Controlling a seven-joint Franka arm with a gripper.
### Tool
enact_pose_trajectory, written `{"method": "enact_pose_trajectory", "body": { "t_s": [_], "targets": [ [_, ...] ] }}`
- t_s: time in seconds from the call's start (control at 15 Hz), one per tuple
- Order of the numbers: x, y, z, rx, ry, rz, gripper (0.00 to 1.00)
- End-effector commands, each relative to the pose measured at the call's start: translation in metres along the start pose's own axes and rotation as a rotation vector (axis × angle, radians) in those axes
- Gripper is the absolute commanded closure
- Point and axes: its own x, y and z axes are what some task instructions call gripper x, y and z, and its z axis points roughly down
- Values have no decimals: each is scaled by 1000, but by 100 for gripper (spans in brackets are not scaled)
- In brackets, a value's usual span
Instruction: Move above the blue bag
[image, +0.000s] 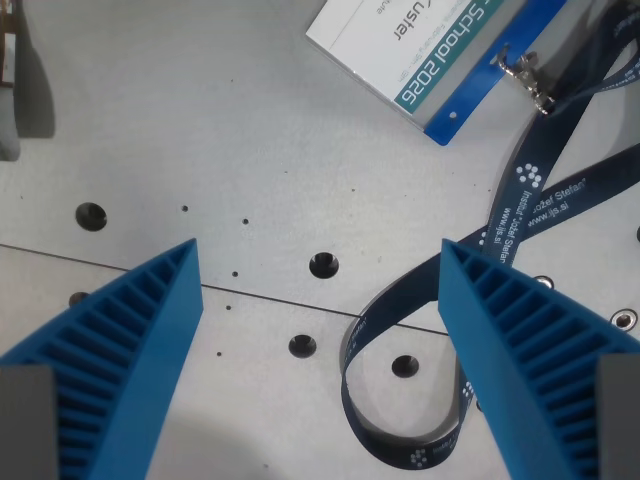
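- The blue ribbed plastic jaws are seen spread wide apart at the bottom of the wrist view, nothing held between them; the gripper (320, 300) is hanging over bare metal.
- No blue bag can be spotted anywhere in this view, so where it sits can't be told from here. It's presumably somewhere off-frame.
- What is shown: a grey metal bench (200, 130) with round holes and a thin seam line running across it.
- A white name badge with a teal and blue stripe (420, 50) is lying at the top edge of the view, clipped by a small silver metal clasp (525, 75) to a dark navy fabric lanyard with white print (530, 195).
- The lanyard is looped down toward the bottom of the view, passing under the jaw on the wrist view's right.
- A grey blurry object (15, 90) is cut off at the wrist view's left edge, can't be identified.
- Handling guess for the bag: probably light, soft and floppy, so if it's ever grabbed, a bunched fold or top edge would likely be the best spot. For now only hovering above it is needed, so no grip at all.
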Motion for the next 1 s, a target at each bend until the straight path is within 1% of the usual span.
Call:
{"method": "enact_pose_trajectory", "body": {
  "t_s": [0.07,0.33,0.6,0.8,1.0],
  "targets": [
    [0,0,-2,-2,6,0,0],
    [1,0,-2,-2,6,-6,0],
    [3,-1,-1,-2,7,-44,0],
    [7,-2,2,-2,11,-90,0],
    [14,-5,6,0,11,-143,0]
  ]
}}
